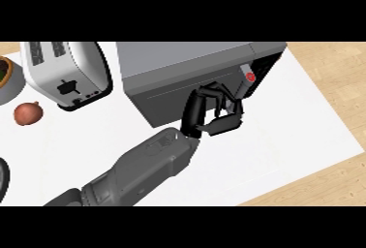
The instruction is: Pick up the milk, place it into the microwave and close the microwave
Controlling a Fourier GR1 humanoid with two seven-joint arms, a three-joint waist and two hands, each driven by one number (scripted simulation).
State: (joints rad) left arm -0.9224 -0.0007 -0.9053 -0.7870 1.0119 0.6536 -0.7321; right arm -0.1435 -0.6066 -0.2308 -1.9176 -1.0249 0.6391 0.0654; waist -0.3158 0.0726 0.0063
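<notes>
The milk shows nowhere on the white bench [300, 121], so it is probably inside the boxy grey metal microwave [186, 63], whose door looks nearly shut with a black control panel at its right edge. The black left hand [214, 114], fingers curled and holding nothing visible, rests against the door front, likely finishing the closing push. Nearby sit a glossy white toaster [64, 72] and a smooth brown onion [28, 113].

We note matt grey metal on the microwave [178, 68], glossy white plastic on the toaster [68, 72], a smooth matt white counter [286, 140] edged with pale wood grain.
</notes>
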